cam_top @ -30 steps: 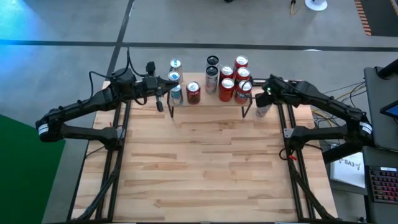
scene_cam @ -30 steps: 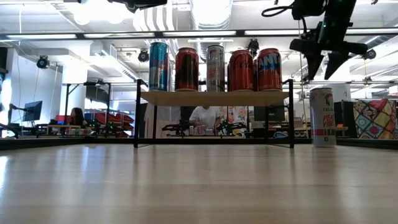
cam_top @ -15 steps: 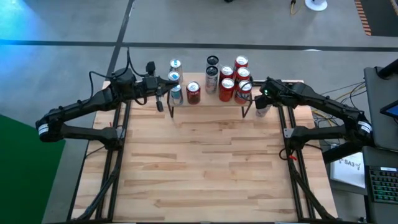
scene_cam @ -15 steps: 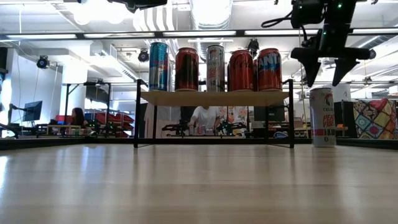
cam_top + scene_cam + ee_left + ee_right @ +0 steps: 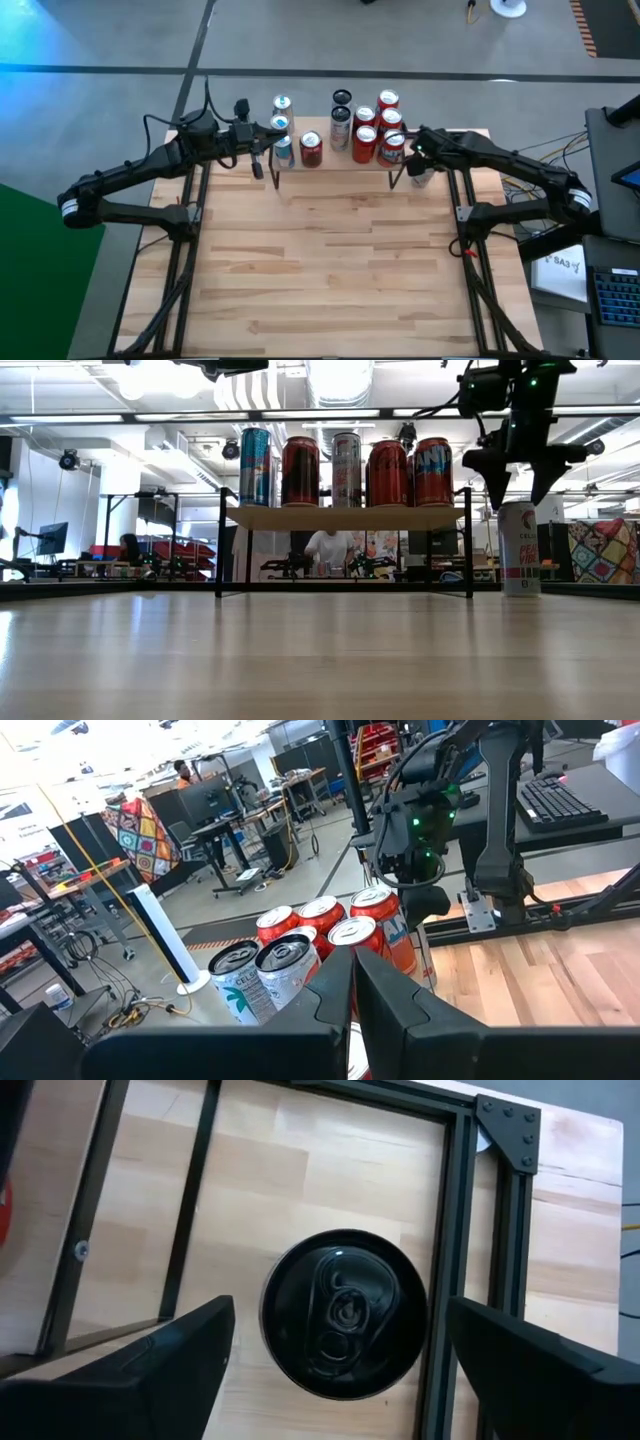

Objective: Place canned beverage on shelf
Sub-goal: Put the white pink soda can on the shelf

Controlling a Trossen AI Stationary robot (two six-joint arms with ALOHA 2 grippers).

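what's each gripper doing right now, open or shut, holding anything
Left gripper: shut, holding nothing, by the shelf's left end.
Right gripper: open, empty, poised above the white can standing on the table.

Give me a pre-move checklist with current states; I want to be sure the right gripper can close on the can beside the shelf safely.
1. Right gripper open above the can: ok; its fingers flank the dark can lid.
2. White-and-red tall beverage can upright on the slatted wooden table: ok.
3. Gripper lowered around the can body: not ok; the fingertips sit at the can's top.
4. Can apart from the low wooden-topped black-legged shelf: ok, a gap shows.
5. Free spot on the shelf: ok, a gap shows in the front row of cans.
6. Left gripper shut, at the shelf's other end: ok.
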